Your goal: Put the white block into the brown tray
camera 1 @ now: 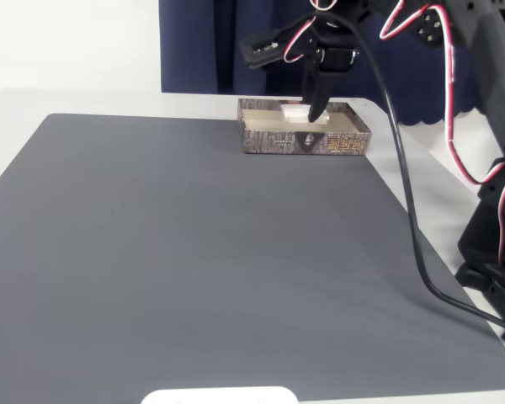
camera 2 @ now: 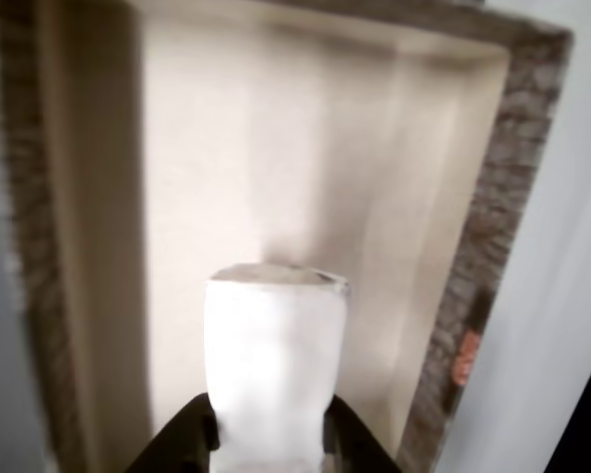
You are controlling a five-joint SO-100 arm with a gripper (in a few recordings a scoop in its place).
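the white block (camera 2: 274,370) is a smooth, matte off-white slab with rounded corners, held upright between the two dark fingers (camera 2: 192,439) of the gripper (camera 2: 268,443), which press against its lower sides; the jaws are closed just to the block's width. in the wrist view the block hangs over the pale cream inside of the brown tray (camera 2: 478,296), its top end soft and slightly blurred against the tray floor. whether its far end touches the floor i cannot tell. in the fixed view the block (camera 1: 295,110) shows as a small white shape inside the tray (camera 1: 273,140), right at the tip of the black gripper (camera 1: 314,114) that reaches straight down into it

the tray is a shallow rectangular box with mottled brown wood-grain walls, a small dark emblem and gold lettering on its near side, and flat, plain inner walls. it sits at the far edge of a large dark grey mat (camera 1: 194,269), smooth and even, which lies on a white table (camera 1: 84,101). red and white wires and a thick black cable (camera 1: 404,194) loop off the arm. a dark blue curtain (camera 1: 198,46) hangs behind in folds, and a glossy white rounded object (camera 1: 220,396) shows at the near edge
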